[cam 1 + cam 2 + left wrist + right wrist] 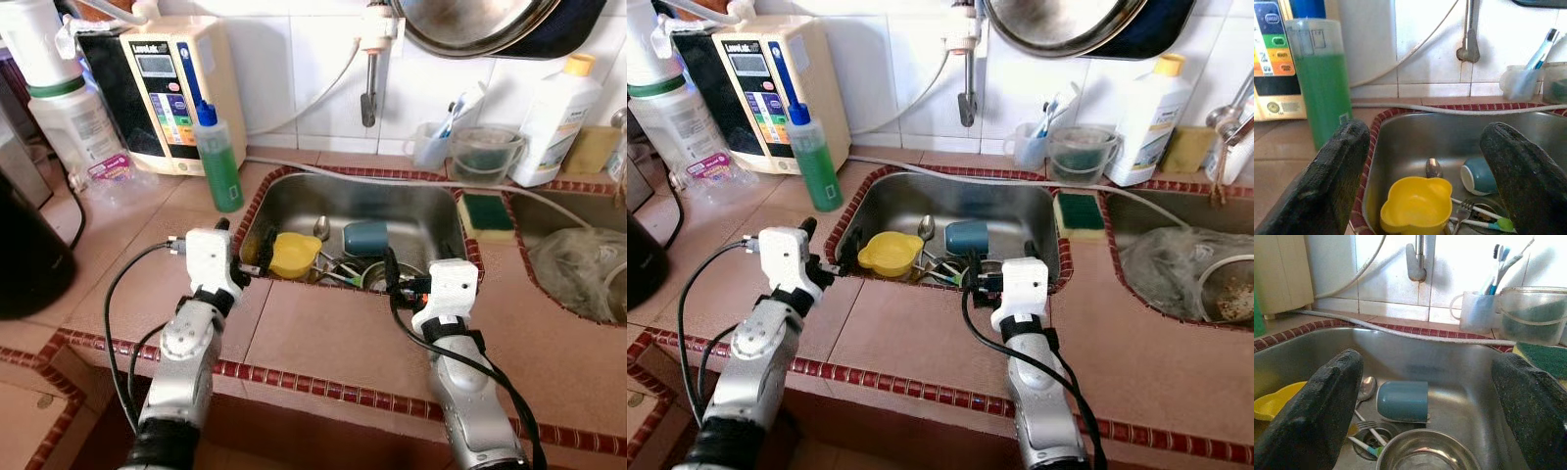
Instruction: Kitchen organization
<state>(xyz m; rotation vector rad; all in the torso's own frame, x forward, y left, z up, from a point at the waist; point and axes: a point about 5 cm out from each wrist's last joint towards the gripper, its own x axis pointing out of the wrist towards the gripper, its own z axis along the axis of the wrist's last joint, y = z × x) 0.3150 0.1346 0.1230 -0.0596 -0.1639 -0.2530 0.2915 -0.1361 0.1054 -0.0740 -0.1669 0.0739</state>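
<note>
1. The left gripper (252,253) is held at the sink's (294,193) near-left rim, jaws apart and empty.
2. The right gripper (390,270) is held at the near rim, jaws apart and empty.
3. A yellow bowl (1417,205), blue cup (1402,401), spoon (1367,387), fork (1463,213) and steel bowl (1426,451) are located inside the sink.

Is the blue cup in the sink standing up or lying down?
Lying down. The blue cup rests on its side on the sink floor beside a spoon, its round end facing sideways, not up.
</note>
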